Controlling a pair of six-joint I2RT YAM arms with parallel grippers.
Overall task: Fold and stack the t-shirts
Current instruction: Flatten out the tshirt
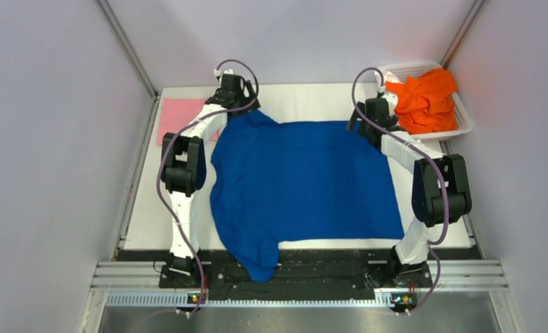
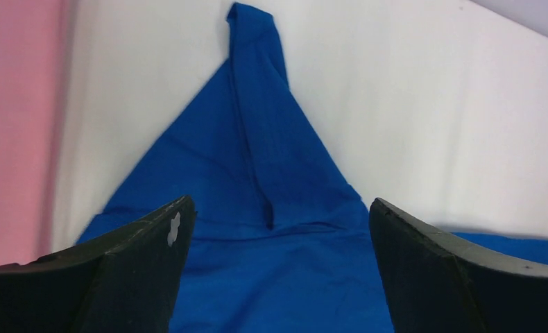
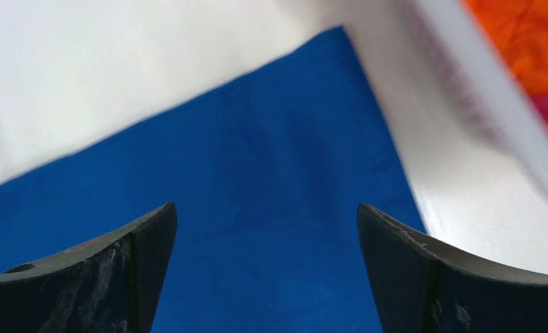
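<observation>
arms (image 1: 183, 225): white links, black joints | cables (image 1: 159, 184): greyish-purple | pincer fingers (image 2: 139, 270): black, perhaps scuffed

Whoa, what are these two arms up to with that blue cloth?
Two robot arms are working on a blue t-shirt, spread flat on the table. The left gripper and right gripper are open over its far edge, gripping nothing. A pink t-shirt lies flat at the far left; an orange t-shirt sits crumpled in a white basket.

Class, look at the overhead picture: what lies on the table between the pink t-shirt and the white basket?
The blue t-shirt, spread out, fills that stretch; the top external view shows it.
</observation>
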